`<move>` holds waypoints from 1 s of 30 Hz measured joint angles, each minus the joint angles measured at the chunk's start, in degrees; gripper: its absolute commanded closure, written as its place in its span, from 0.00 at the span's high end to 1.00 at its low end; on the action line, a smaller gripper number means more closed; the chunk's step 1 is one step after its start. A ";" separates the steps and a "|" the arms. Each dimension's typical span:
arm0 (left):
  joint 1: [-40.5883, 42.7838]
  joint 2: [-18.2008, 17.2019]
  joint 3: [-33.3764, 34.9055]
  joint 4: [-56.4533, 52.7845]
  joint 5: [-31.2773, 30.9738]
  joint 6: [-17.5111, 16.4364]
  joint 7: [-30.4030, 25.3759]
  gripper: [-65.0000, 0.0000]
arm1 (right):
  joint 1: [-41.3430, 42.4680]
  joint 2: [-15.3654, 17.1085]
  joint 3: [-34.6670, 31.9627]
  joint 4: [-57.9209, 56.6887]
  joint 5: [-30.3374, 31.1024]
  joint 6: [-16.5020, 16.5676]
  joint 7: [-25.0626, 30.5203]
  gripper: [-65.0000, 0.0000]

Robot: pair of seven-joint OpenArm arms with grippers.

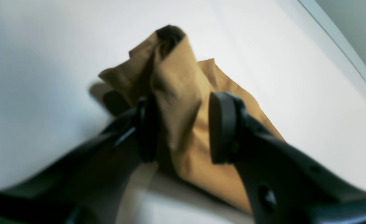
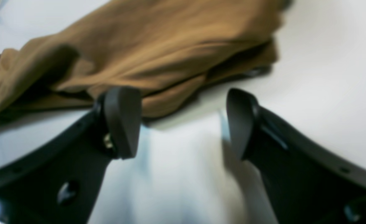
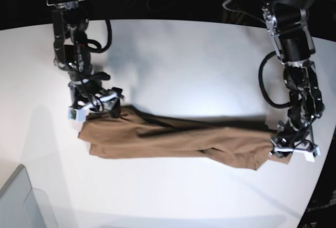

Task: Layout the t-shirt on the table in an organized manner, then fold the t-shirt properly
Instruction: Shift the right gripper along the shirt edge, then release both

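Since the t-shirt [image 3: 178, 141] lay as one long, twisted roll and not as a flat shirt, the laying-out step looked far from done.

Nearest to the front edge of the tabletop [image 3: 173, 54], at about 4 o'clock in the base view, was the left hand [image 1: 183, 127]. It was let go, not squeezing. Its two sides stood apart, and a bunched fold of tan cloth stood up between them. One side seemed to brush the fold and the other looked clear of it, but the wrist picture was too blurry to be sure.

A little farther back, at about 9 o'clock, was the right hand [image 2: 183, 124]. It was wide open and held nothing. Bare white and a fold of the tan shirt showed between its sides, and the rest of the shirt lay just past it, toward 11 o'clock in its own wrist view.

So the shirt rested on the tabletop by itself, running from 9 o'clock to 4 o'clock, with one hand at each end.

To do this step well, I think each hand should find a real edge, like the hem or a shoulder, and pinch just one layer. Grabbing a thick bunch would likely keep the twist in. The hands should then pull gently apart and toward 12 o'clock, where there was lots of free room. Soft cloth sags and slips, so slow and low moves seem best.
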 measured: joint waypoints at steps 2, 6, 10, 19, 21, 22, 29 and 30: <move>-0.02 -0.02 0.04 -0.02 -0.02 0.00 0.00 0.39 | 0.48 -0.57 -1.40 -0.24 -0.04 -0.04 -0.07 0.67; 0.00 -0.02 0.09 -0.26 0.00 0.02 -0.02 0.39 | 2.51 -1.05 -3.30 -2.62 0.22 0.13 -0.02 0.67; -0.02 0.15 0.17 -0.31 -0.02 0.00 0.04 0.39 | 5.60 -1.49 -3.87 -7.43 0.28 0.17 0.22 0.66; 0.59 0.13 -0.11 -0.11 -0.04 0.00 0.00 0.39 | 4.59 -2.54 -4.00 -5.44 0.17 0.11 -0.11 0.00; 1.25 0.13 -0.15 -0.02 0.09 0.17 0.17 0.39 | 1.90 -2.54 -3.82 -1.01 0.11 0.00 -0.07 0.00; 1.53 0.11 -0.22 -0.02 0.00 0.17 0.09 0.39 | 0.31 -2.49 -3.85 1.68 -0.02 -0.17 -0.28 0.00; 2.58 0.15 -0.24 1.11 -0.11 -0.02 0.52 0.39 | -8.85 -0.68 -3.82 17.62 0.26 0.31 -0.46 0.00; 3.63 0.13 -0.24 2.58 -0.11 -0.02 0.50 0.39 | -9.94 -0.11 -3.80 18.97 0.13 0.20 -0.46 0.00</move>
